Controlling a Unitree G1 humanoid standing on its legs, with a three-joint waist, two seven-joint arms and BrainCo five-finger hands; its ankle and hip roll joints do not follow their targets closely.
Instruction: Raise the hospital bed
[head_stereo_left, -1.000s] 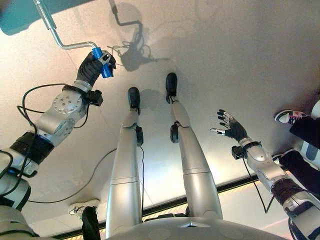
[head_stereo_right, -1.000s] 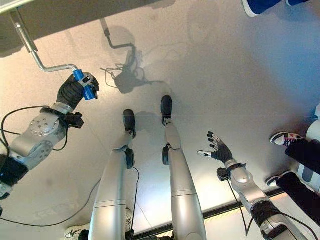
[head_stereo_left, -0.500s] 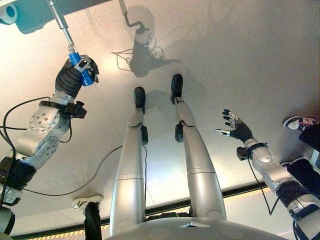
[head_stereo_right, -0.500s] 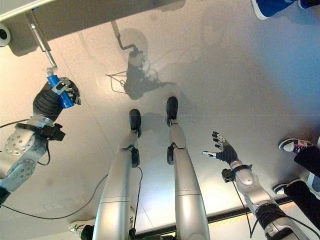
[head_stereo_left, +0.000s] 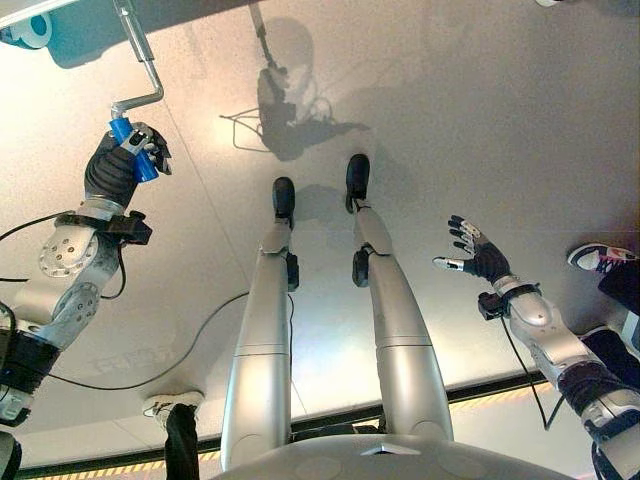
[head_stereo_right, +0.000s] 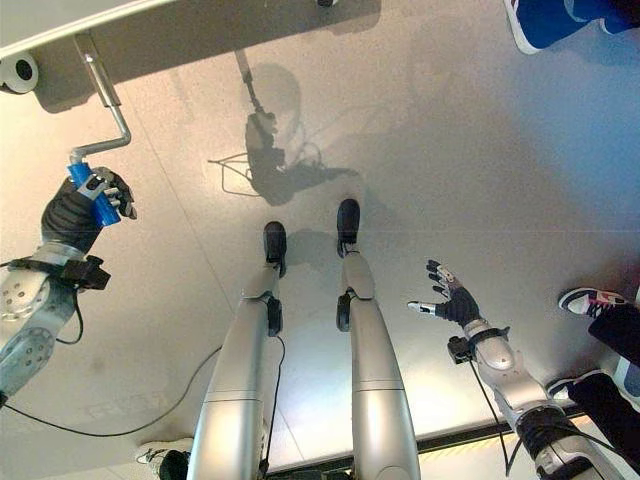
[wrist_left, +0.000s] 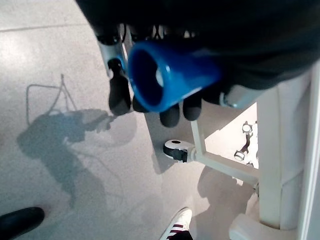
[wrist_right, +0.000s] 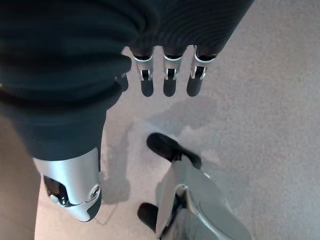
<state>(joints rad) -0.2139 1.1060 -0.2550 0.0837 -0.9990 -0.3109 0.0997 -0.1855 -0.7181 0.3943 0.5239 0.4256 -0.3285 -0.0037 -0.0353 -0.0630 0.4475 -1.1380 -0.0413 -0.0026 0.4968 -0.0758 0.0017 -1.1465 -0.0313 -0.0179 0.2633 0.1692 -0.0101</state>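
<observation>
— Up at the far left, what has the left hand got hold of?

— Its fingers are curled round the blue grip of the crank handle; the left wrist view looks straight into the open end of that blue grip, with dark fingertips wrapped behind it.

— And where does the crank run?

— From the grip a silver rod bends at an elbow and climbs up to the edge of the hospital bed, which lies along the far left edge of the scene; the grip sits below the elbow, tilted, near the bed's edge; a white caster wheel shows just under the bed frame beside the rod.

— Anything else of the bed close up?

— The left wrist view shows pale frame tubes and another small caster standing on the grey floor.

— The right hand?

— Well apart, low on the right, over bare floor; its fingers are spread and straight and it holds nothing; its own wrist view shows the fingers hanging straight.

— Anyone around?

— A person's shoe and dark trouser leg at the right edge; blue shoes at the far right.
</observation>
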